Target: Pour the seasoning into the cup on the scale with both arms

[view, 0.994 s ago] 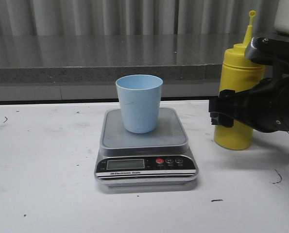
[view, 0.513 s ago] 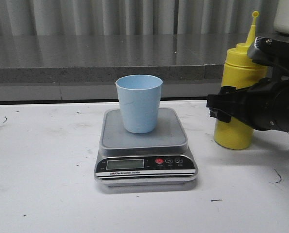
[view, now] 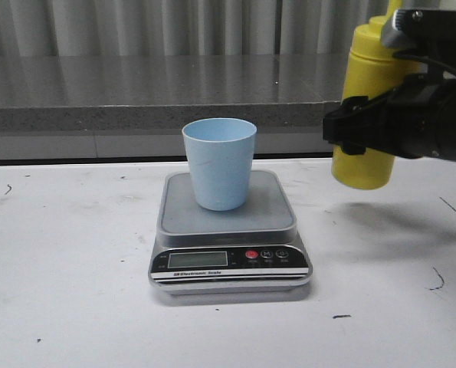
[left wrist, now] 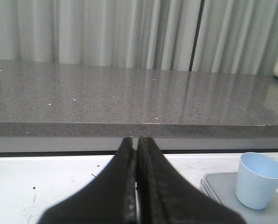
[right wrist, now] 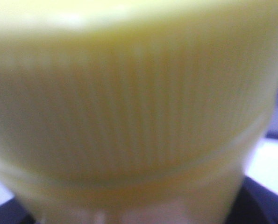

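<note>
While the scale point(view: 229, 241) sits at the lower centre of the front view on a white table point(view: 67, 291), its black front strip carries small white writing too fine to read for certain. Above the strip are a blank LCD screen point(view: 198, 259), a red button point(view: 251, 254) and two grey buttons beside it. The pale blue cup point(view: 219, 162) stands upright on the steel platform, open end up. Further back, at upper right, the right gripper point(view: 359, 126) pinches the yellow bottle point(view: 363, 157) around its middle, holding it upright in the air, clear of the table and to the right of the cup; its nozzle is cut off by the top edge. In the right wrist view the ribbed yellow cap point(right wrist: 129, 107) fills the frame, blurred. In the left wrist view the left gripper point(left wrist: 137, 140) has its black fingers point(left wrist: 125, 186) pressed together, empty, with the cup at lower right. A grey stone ledge point(view: 136, 92) and pale curtains point(view: 174, 27) lie behind.
</note>
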Robot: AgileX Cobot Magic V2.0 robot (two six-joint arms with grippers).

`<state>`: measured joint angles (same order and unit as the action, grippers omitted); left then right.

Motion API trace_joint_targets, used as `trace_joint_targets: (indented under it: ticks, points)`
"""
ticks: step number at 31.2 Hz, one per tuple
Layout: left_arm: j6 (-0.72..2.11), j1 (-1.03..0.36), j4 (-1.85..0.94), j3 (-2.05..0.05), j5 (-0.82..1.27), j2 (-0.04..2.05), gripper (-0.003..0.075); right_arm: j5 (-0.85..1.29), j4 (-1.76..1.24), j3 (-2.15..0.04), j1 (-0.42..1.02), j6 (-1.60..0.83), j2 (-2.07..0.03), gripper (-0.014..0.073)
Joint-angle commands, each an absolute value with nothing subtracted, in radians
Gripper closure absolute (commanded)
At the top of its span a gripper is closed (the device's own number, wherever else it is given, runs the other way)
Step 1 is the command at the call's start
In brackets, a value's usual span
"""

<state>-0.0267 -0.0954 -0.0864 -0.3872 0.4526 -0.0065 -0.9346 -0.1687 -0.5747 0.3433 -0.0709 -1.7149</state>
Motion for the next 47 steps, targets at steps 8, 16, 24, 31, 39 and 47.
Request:
trace_joint_targets:
  ticks: [8, 16, 24, 31, 39, 47]
  points:
    - [-0.037, -0.095, -0.096, -0.411, 0.371, -0.022, 0.0740, -0.575, -0.156, -0.861, 0.343, -0.896, -1.585, 0.0482]
    - [-0.037, -0.095, -0.096, -0.411, 0.371, -0.022, 0.0740, -0.612, -0.165, -0.973, 0.343, -1.480, -1.586, 0.0488]
    - [-0.037, -0.095, -0.096, -0.411, 0.371, -0.022, 0.0740, -0.910, -0.165, -1.017, 0.343, -1.899, -1.648, 0.0488]
    - [-0.037, -0.095, -0.096, -0.411, 0.371, -0.022, 0.0740, -0.897, -0.165, -1.031, 0.344, -1.906, -1.656, 0.0488]
    - [-0.037, -0.095, -0.096, -0.411, 0.371, -0.022, 0.0740, -0.896, -0.201, -1.031, 0.344, -1.803, -1.656, 0.0488]
    - [-0.037, -0.095, -0.096, -0.411, 0.371, -0.022, 0.0740, -0.854, -0.356, -1.010, 0.400, -1.418, -1.656, 0.0488]
